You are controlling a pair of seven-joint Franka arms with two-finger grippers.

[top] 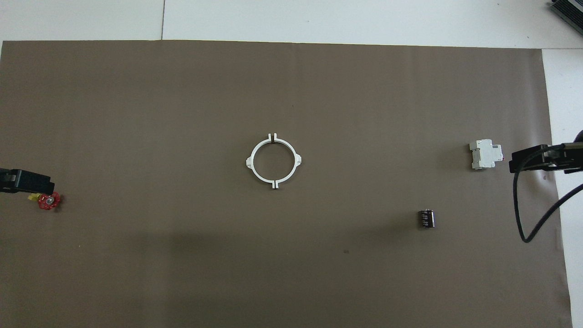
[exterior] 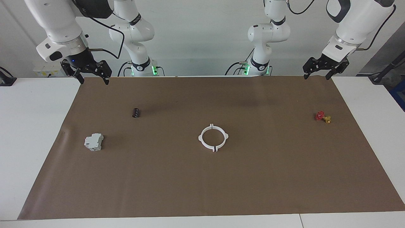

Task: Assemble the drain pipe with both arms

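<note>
The drain pipe (exterior: pixel 213 138) lies flat in the middle of the brown mat. Its two thin white half-rings sit together as one ring (top: pixel 273 160), with a narrow slit where their end tabs meet. Nothing touches it. My left gripper (exterior: pixel 316 76) hangs open and empty above the mat's corner at the robots' edge, at the left arm's end; in the overhead view the left gripper (top: pixel 27 182) shows just beside the valve. My right gripper (exterior: pixel 94 81) hangs open and empty above the other corner at the robots' edge, and the right gripper (top: pixel 530 160) appears beside the grey device from overhead.
A small red-and-yellow valve (exterior: pixel 322 117) lies toward the left arm's end. A grey blocky device (exterior: pixel 93 142) and a small black cylinder (exterior: pixel 135 112) lie toward the right arm's end. A black cable (top: pixel 524 218) loops down from the right arm.
</note>
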